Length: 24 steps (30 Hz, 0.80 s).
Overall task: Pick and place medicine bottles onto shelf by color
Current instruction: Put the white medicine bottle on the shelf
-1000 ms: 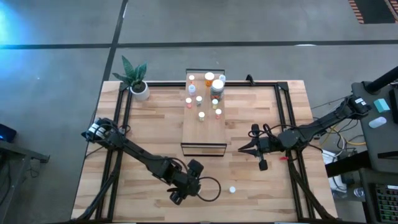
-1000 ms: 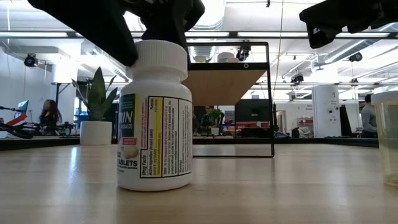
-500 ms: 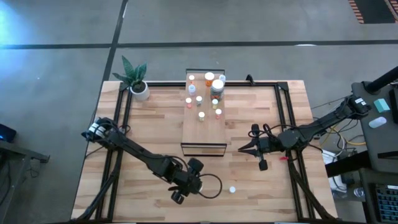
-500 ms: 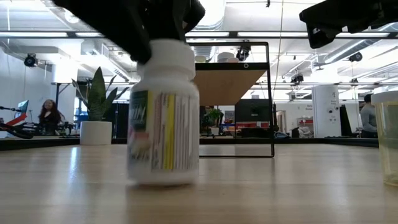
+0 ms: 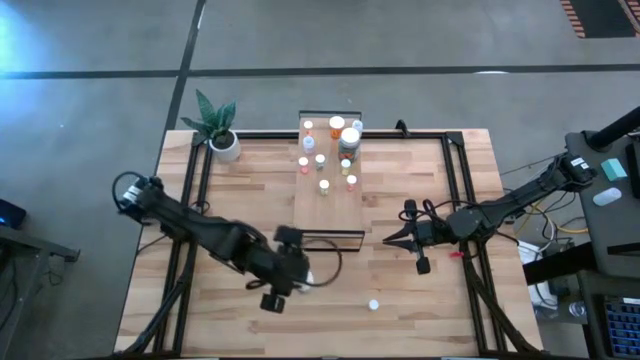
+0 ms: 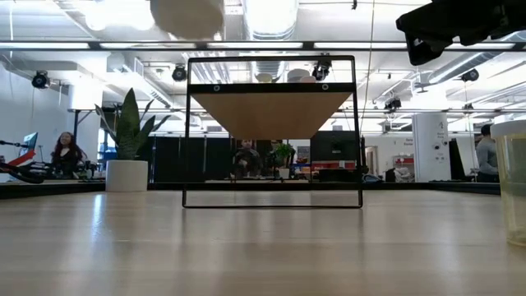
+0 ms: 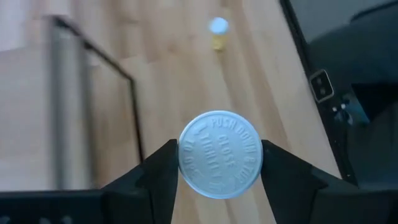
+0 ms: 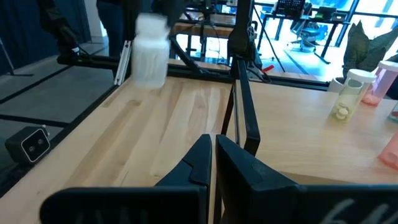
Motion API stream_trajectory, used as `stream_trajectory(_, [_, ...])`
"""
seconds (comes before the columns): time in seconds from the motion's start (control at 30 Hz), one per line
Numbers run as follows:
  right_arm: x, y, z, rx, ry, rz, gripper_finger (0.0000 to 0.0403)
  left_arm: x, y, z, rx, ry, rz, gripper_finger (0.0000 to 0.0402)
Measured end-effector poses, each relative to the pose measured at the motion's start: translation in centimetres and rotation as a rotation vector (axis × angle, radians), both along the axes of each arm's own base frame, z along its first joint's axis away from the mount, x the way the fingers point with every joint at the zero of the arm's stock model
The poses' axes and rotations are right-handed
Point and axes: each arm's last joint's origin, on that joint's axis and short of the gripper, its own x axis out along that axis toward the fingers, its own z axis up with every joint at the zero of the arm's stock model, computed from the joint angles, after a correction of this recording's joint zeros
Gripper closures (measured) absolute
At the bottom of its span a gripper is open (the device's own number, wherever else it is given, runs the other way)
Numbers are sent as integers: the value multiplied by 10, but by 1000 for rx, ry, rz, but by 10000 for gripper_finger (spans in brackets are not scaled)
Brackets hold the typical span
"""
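One white bottle point(image 7: 220, 154), gripped by left hand point(image 7: 219, 163), had left the surface point(image 5: 400, 200), bound shelfward point(image 5: 328, 200). Right hand point(image 8: 213, 158) shut, empty, idle beside shelf.

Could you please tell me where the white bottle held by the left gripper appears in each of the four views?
High view: white bottle in the left gripper, just before the shelf.
Low view: its base at the top edge.
Left wrist view: cap between the fingers.
Right wrist view: bottle above the table.
Shared landmark: the shelf.
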Motion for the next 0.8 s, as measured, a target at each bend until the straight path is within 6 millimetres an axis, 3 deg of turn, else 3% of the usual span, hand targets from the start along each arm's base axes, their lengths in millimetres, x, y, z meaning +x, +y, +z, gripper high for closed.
stream_trajectory(0.17, [0,0,-1,-1,2,0,390,-18,30,45,43,-58,133,228])
stream_trajectory(0.3, [0,0,0,0,1,0,390,-21,68,60,82,-75,219,228])
stream_trajectory(0.57, [0,0,0,0,1,0,390,-4,151,39,137,8,368,228])
stream_trajectory(0.8, [0,0,-1,-7,1,1,390,4,184,16,142,40,422,228])
